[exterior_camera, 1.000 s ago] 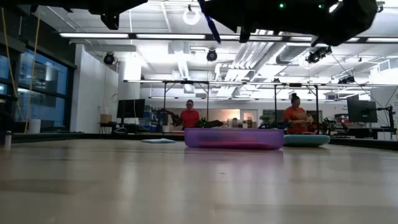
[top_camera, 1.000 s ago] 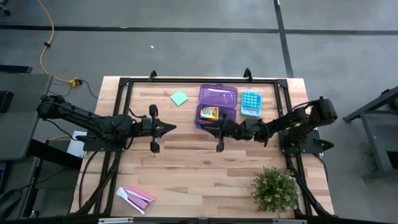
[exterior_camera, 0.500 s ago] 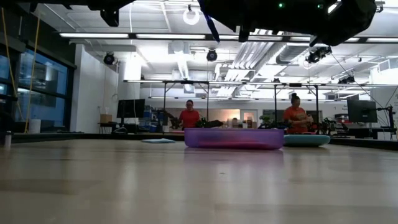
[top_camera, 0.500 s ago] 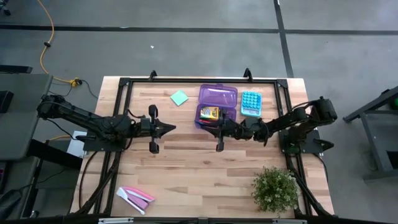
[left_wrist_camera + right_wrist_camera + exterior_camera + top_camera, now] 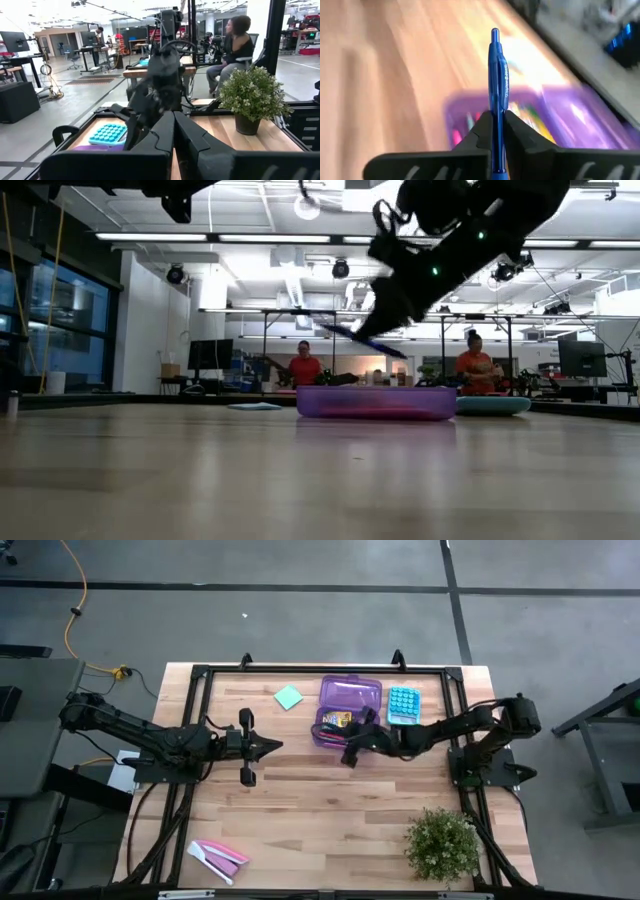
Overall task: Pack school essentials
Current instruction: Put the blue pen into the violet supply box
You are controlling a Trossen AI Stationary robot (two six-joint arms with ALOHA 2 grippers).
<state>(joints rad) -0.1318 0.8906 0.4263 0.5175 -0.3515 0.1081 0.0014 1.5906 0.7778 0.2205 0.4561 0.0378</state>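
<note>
A: What's your left end effector (image 5: 272, 746) doing?

B: It waits over bare bench (image 5: 300, 800), fingers pressed together with nothing between them, pointing toward the right arm. The green sticky-note pad (image 5: 289, 697) lies beyond it toward the bench's far edge, not yet packed; the pink and white stapler sits well behind it at the near corner and isn't yours to pack.

A: And further right?

B: The purple case (image 5: 349, 698) lies open, lid folded back, so things can drop straight in. The yellow crayon box (image 5: 338, 720) is already inside, with other pens beside it.

A: Your right end effector?

B: Your right end effector (image 5: 496, 131) is clamped on the blue pen (image 5: 497, 75), near the middle of the barrel, so it juts out on both sides of the fingers. In the low view the pen (image 5: 362, 340) tilts down above the case (image 5: 376, 402), probably to slide in lengthwise. It isn't in yet.

A: Past that?

B: The light-blue buttoned pad (image 5: 402, 706) lies just beyond the case, and the potted plant (image 5: 441, 844) stands near the bench's front corner, clear of the work.
</note>
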